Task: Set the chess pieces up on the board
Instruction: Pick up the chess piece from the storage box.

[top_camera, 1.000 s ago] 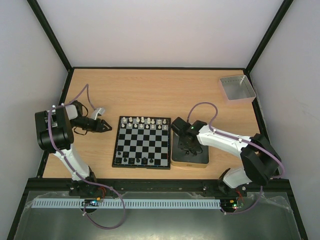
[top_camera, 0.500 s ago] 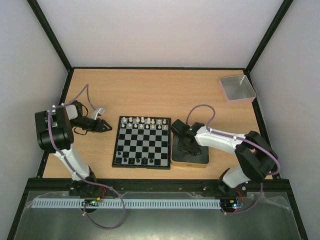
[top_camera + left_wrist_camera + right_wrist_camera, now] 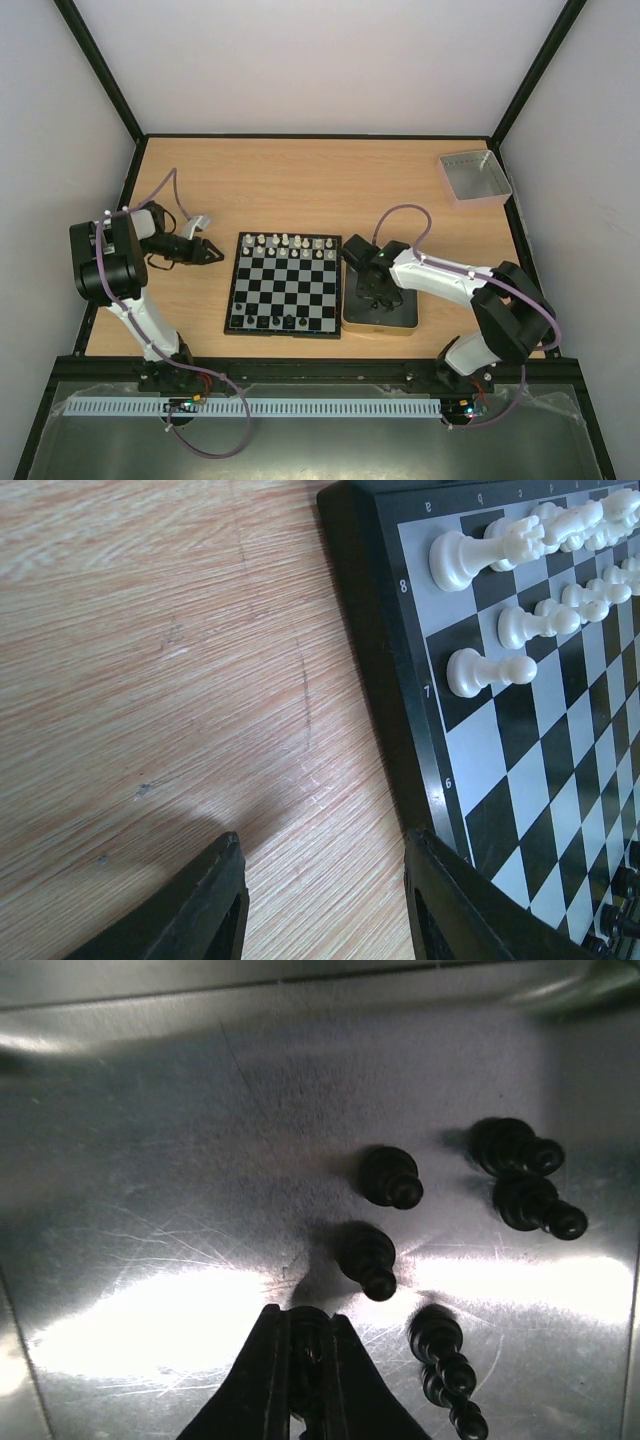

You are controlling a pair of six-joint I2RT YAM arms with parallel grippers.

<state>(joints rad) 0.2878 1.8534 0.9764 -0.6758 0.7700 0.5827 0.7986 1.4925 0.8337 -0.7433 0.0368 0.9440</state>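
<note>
Lining the board [image 3: 285,285], white chess pieces [image 3: 487,670], black ones [image 3: 390,1175] in tin [image 3: 150,1160]

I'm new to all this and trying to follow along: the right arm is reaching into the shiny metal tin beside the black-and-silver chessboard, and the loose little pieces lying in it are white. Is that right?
Not quite: the loose little chess pieces lying in the shiny metal tin are black, not white, as the right wrist view shows. The rest stands.
</note>
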